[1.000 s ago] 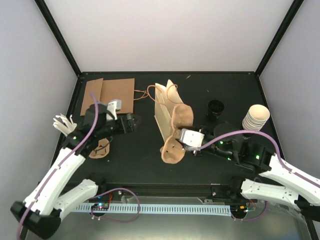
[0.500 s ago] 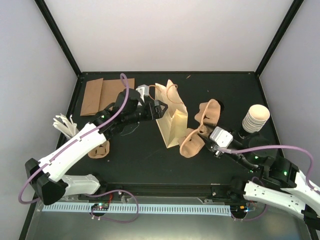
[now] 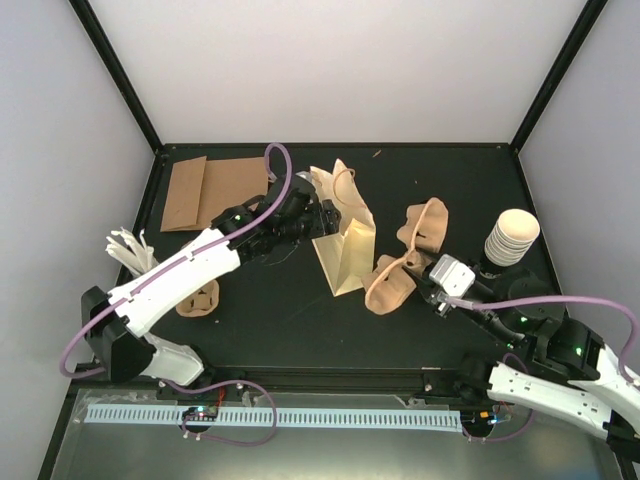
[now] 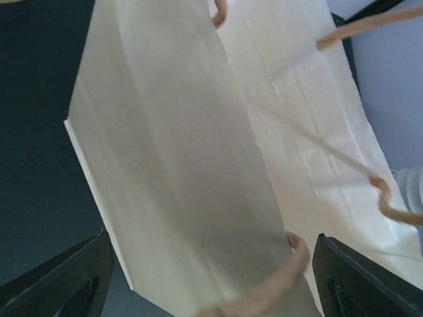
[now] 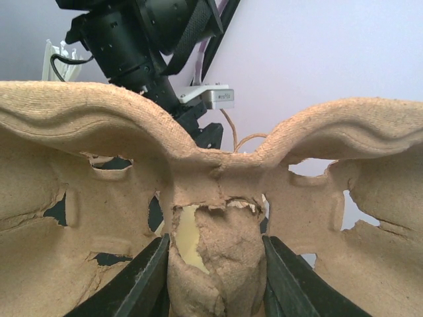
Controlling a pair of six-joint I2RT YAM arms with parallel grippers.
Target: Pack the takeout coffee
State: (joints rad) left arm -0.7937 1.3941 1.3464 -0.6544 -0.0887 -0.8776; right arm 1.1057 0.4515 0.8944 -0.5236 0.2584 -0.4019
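Observation:
The cream-white paper cups (image 3: pixel 512 237) stand stacked at the right of the table, apart from both grippers. The cream paper bag (image 3: pixel 342 240) with loop handles stands at the middle. My left gripper (image 3: pixel 318 218) is open right at the bag's left side. In the left wrist view the bag (image 4: pixel 178 158) fills the frame between the spread fingers (image 4: pixel 63 277), and the gripper (image 4: pixel 211 294) holds nothing. My right gripper (image 3: pixel 422 277) is shut on a brown pulp cup carrier (image 3: pixel 400 262), held just right of the bag. In the right wrist view the gripper (image 5: pixel 215 267) pinches the carrier's centre post (image 5: pixel 218 251).
Flat brown paper bags (image 3: pixel 215 190) lie at the back left. A second pulp carrier (image 3: pixel 200 298) lies at the left under my left arm. A white bundle (image 3: pixel 130 250) sits at the left edge. The black lids are hidden.
My left arm has swung right, from beside the flat brown bags to the cream bag. My right arm has drawn back to the right, carrying the pulp carrier away from the bag.

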